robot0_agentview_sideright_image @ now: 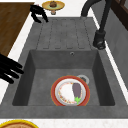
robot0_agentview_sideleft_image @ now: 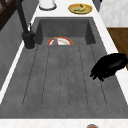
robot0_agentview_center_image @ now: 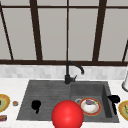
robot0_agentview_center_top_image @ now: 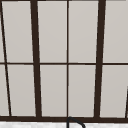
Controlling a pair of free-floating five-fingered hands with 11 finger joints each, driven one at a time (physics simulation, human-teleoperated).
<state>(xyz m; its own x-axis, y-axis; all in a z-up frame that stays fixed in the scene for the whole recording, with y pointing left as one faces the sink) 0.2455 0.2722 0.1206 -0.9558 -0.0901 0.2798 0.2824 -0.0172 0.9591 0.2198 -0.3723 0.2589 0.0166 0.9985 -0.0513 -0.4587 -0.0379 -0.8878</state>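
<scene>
front view, left hand (robot0_agentview_center_image: 36, 105) over drainboard (robot0_agentview_center_image: 47, 93), fingers hanging relaxed

A: Describe the wall behind the sink.
B: A large window (robot0_agentview_center_top_image: 67, 60) with dark brown bars and pale panes; below it, a strip of light grey tiles (robot0_agentview_center_image: 37, 71).
A: Surfaces and floor?
B: White marbled countertop (robot0_agentview_center_image: 15, 86) surrounds the dark grey sink (robot0_agentview_center_image: 45, 91); brown wooden floor (robot0_agentview_sideright_image: 11, 23) lies alongside
</scene>
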